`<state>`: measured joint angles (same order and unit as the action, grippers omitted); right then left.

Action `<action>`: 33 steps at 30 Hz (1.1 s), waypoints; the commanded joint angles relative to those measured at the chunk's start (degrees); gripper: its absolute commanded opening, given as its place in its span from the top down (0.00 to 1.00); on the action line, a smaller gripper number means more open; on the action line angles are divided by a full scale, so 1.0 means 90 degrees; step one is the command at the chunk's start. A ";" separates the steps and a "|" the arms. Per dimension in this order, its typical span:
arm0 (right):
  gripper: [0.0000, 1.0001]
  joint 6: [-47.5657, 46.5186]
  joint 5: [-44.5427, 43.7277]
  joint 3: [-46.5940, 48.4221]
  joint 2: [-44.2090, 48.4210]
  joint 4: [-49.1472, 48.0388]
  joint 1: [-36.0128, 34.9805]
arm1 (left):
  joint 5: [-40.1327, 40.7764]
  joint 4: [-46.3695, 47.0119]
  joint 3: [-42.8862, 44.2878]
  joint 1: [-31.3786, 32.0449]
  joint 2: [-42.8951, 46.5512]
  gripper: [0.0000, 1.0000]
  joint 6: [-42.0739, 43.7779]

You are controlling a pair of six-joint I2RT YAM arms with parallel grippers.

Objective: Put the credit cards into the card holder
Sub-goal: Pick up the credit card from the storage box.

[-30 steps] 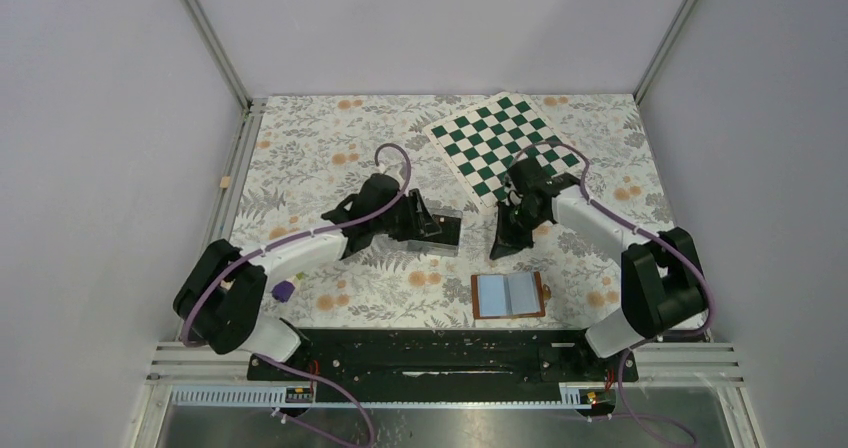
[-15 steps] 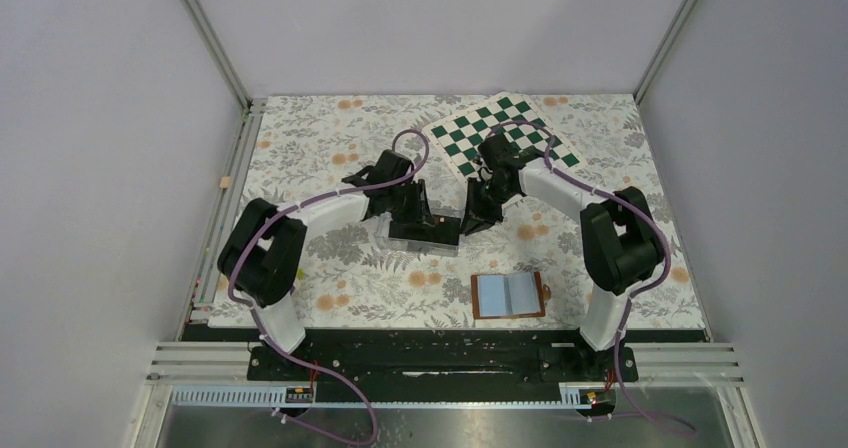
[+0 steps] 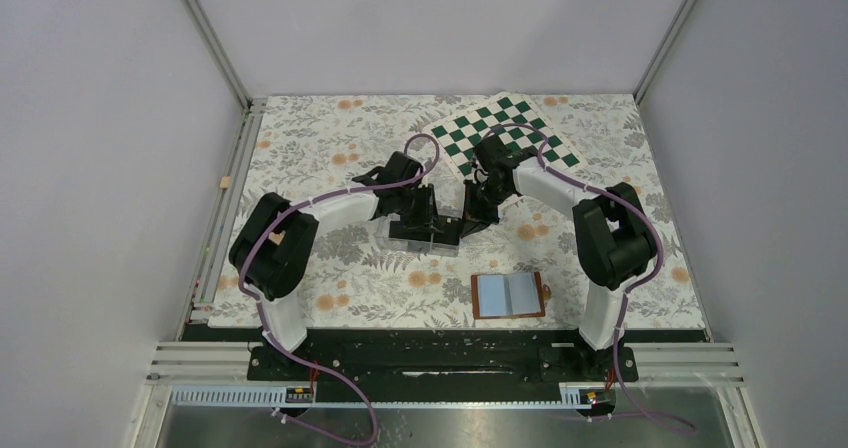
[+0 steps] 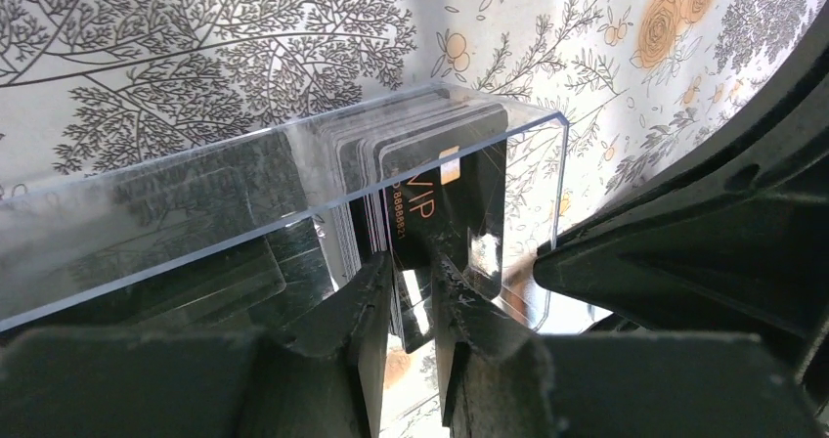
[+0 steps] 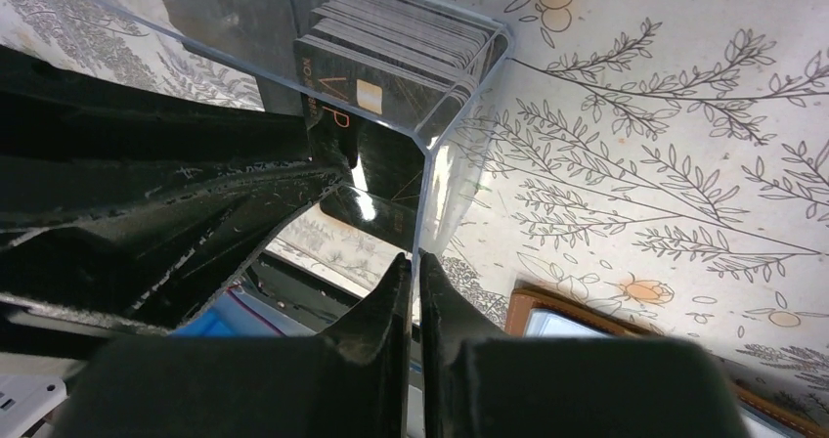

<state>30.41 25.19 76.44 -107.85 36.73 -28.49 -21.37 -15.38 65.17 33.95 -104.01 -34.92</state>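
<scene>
A clear plastic box [image 3: 424, 236] on the floral cloth holds a stack of black credit cards [image 5: 411, 25]. My left gripper [image 4: 413, 267] reaches into the box from above and is partly open around one black VIP card [image 4: 450, 189], which stands raised from the stack. That same card [image 5: 342, 101] shows through the clear box wall in the right wrist view. My right gripper [image 5: 414, 260] is shut on the end wall of the clear box [image 5: 430, 164]. The tan card holder [image 3: 508, 295] lies open near the front edge, its pale sleeves up, away from both grippers.
A green and white checkerboard [image 3: 500, 140] lies at the back right, just behind the right arm. The enclosure's grey walls and metal frame posts border the cloth. A corner of the card holder [image 5: 547, 311] shows below the box in the right wrist view.
Both arms swung inward onto the clear box. The right gripper moved left from open cloth to the box's end wall. The left jaws narrowed around a card.
</scene>
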 commanded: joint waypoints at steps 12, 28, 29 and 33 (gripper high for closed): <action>0.98 0.0016 0.0218 0.0420 -0.0116 0.0125 -0.0077 | 0.0932 -0.0851 0.0672 0.0347 0.0192 0.68 0.0479; 0.98 0.0001 0.0281 0.0422 -0.0190 0.0121 -0.0095 | 0.1002 -0.0955 0.0827 0.0370 0.0063 0.80 0.0472; 0.99 0.0000 0.0284 0.0422 -0.0202 0.0118 -0.0096 | 0.0978 -0.0962 0.0850 0.0369 0.0028 0.80 0.0476; 0.99 -0.0010 0.0282 0.0413 -0.0197 0.0119 -0.0105 | 0.0922 -0.0970 0.0899 0.0417 -0.0054 0.87 0.0472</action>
<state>30.48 25.21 77.95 -108.88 38.20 -28.49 -13.23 -24.82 70.57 37.19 -104.75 -31.27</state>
